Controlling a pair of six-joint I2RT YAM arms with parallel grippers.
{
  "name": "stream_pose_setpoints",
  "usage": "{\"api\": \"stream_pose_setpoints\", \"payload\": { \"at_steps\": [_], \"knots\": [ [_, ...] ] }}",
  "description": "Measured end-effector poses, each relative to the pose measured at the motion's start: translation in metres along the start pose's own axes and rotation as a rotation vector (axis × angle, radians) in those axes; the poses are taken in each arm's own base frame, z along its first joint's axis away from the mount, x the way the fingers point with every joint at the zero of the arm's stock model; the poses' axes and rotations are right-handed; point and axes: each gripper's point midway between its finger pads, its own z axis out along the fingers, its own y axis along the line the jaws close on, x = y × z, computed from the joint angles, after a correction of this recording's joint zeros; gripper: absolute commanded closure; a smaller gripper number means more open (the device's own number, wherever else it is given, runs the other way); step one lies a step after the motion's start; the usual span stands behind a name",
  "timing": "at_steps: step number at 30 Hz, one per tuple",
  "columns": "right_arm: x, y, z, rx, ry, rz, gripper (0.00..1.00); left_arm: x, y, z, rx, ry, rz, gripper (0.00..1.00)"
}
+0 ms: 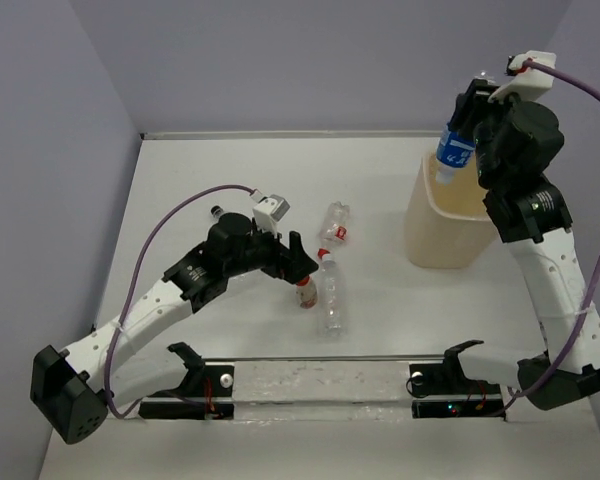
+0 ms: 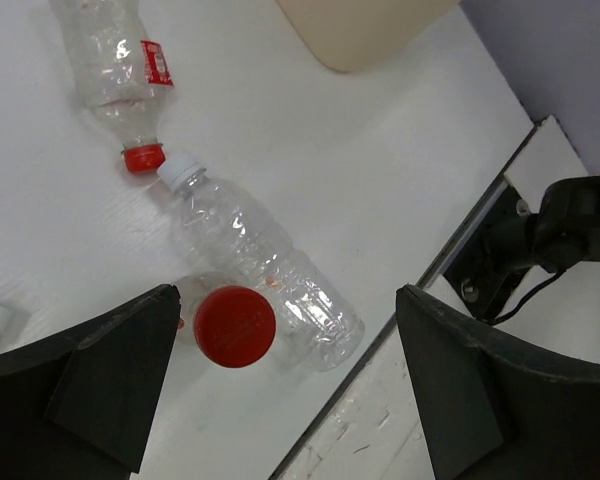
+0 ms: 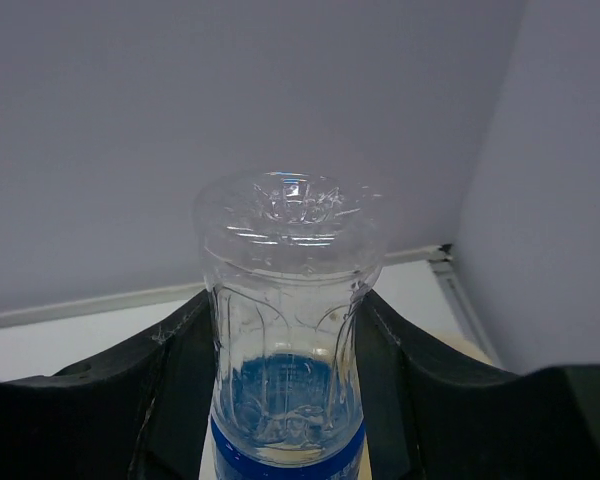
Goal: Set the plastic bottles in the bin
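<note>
My right gripper [image 1: 468,128] is shut on a clear bottle with a blue label [image 1: 452,150], held above the left rim of the cream bin [image 1: 435,235]. In the right wrist view the bottle [image 3: 285,330] sits base-up between the fingers [image 3: 170,390]. My left gripper [image 1: 300,268] is open, just above an upright red-capped bottle [image 1: 305,295]. In the left wrist view its red cap [image 2: 235,325] lies near the left finger [image 2: 110,380], not touching it. A clear white-capped bottle [image 2: 255,255] lies beside it. A red-capped, red-labelled bottle [image 2: 115,65] lies beyond.
A clear strip with black clamps [image 1: 320,380] runs along the table's near edge, close to the lying bottles. The bin's corner shows at the top of the left wrist view [image 2: 365,25]. Grey walls enclose the table at the back and both sides.
</note>
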Motion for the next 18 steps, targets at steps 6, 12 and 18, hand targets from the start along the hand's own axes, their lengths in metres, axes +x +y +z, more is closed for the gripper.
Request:
{"api": "stream_pose_setpoints", "payload": {
  "at_steps": [6, 12, 18],
  "knots": [
    [0.047, -0.078, 0.038, 0.258, 0.033, -0.061, 0.65, 0.02, 0.011, 0.009, -0.141, 0.068, 0.022, 0.01],
    [0.104, -0.119, 0.05, 0.33, 0.14, -0.061, 0.11, 0.024, 0.024, 0.017, -0.273, 0.088, 0.055, 0.01],
    [0.096, -0.101, 0.04, 0.229, 0.125, 0.019, 0.11, 0.041, 0.034, 0.028, -0.338, 0.147, 0.077, 0.02]
  ]
}}
